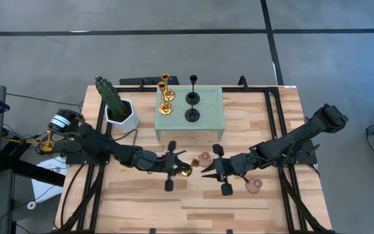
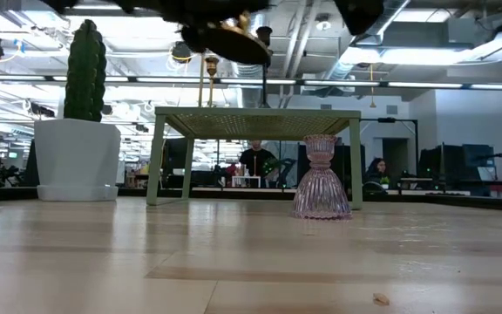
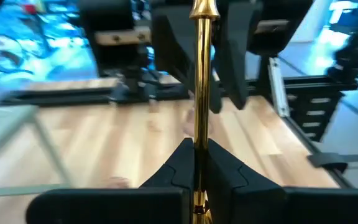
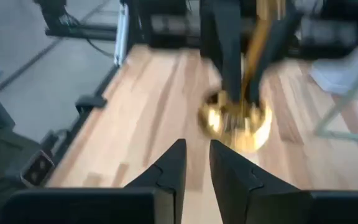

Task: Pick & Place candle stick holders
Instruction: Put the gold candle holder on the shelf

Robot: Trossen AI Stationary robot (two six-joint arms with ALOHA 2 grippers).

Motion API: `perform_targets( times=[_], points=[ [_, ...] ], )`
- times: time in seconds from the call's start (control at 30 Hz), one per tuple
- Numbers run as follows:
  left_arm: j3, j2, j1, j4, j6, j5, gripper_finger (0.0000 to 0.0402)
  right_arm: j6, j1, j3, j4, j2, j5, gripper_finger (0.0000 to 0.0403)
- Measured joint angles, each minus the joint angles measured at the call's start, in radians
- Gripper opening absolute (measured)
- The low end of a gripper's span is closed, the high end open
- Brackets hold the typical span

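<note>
pale wooden plank table (image 1: 141, 208) carries the whole scene, with a pale green perforated metal stand (image 1: 210, 120) well beyond both sets of jaws. on that stand are two shiny gold candle stick holders (image 1: 165, 97) and two black thin-stemmed holders (image 1: 192, 107). just beside the stand sits a green cactus in a white pot (image 1: 117, 105).

the left gripper (image 1: 174, 166) has its jaws pinched tight on the thin stem of a third shiny gold holder (image 3: 199, 74), lifted clear of the wood, its round base (image 1: 185, 170) pointing down toward the table. the right gripper (image 1: 216, 170) faces it, jaws nearly together with only a narrow slot between them and nothing in it.

one ribbed pinkish-mauve holder (image 1: 204, 158) stands between the two grippers; another (image 1: 252, 185) lies behind the right jaws.
</note>
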Motion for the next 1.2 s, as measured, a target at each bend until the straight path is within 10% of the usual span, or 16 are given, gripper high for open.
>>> perform_targets(
  times=[0.33, 0.7, 1.2],
  points=[
    [-0.180, -0.270, -0.028, 0.025, 0.116, -0.333, 0.0014, -0.013, 0.069, -0.003, -0.100, -0.082, 0.190, 0.0006],
    [-0.337, -0.339, 0.176, 0.274, 0.145, -0.272, 0.0014, 0.011, 0.197, -0.002, -0.162, -0.080, 0.470, 0.0001],
    [-0.367, -0.215, 0.393, 0.416, -0.017, -0.124, 0.0014, 0.042, 0.206, -0.002, -0.191, -0.079, 0.561, 0.0000]
  ],
)
